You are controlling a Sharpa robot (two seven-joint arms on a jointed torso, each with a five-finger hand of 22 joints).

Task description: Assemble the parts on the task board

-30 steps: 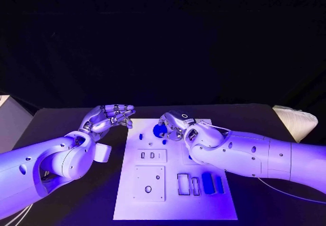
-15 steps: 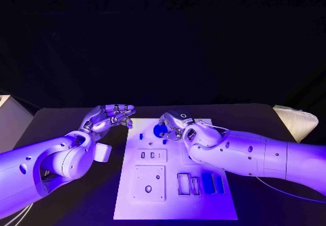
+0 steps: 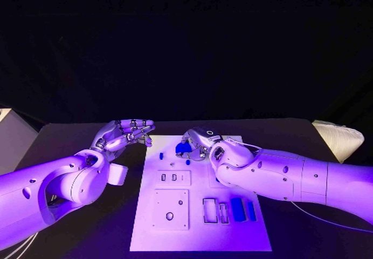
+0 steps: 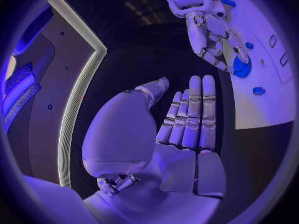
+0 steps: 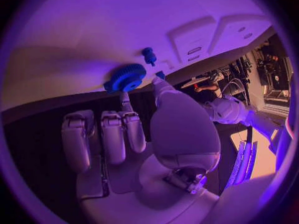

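The white task board (image 3: 198, 226) lies in the middle of the black table. A blue gear (image 3: 183, 147) sits at the board's far end, pinched between the thumb and a finger of my right hand (image 3: 200, 141). The right wrist view shows the gear (image 5: 127, 77) at the fingertips (image 5: 124, 97), just above the board, with a small blue peg (image 5: 148, 55) beyond it. My left hand (image 3: 124, 133) hovers off the board's far left corner with its fingers apart, holding nothing. Its wrist view shows the right hand (image 4: 209, 35) over the gear (image 4: 241, 67).
Two blue blocks (image 3: 242, 210) stand beside empty slots at the board's near right. Small blue pegs (image 3: 161, 156) stick up near the far left. A white object (image 3: 339, 139) lies at the table's right edge and a pale box (image 3: 11, 141) at the left.
The right hand has shifted slightly, and the gear is in about the same place, its near edge now covered by a finger. The left hand has not moved.
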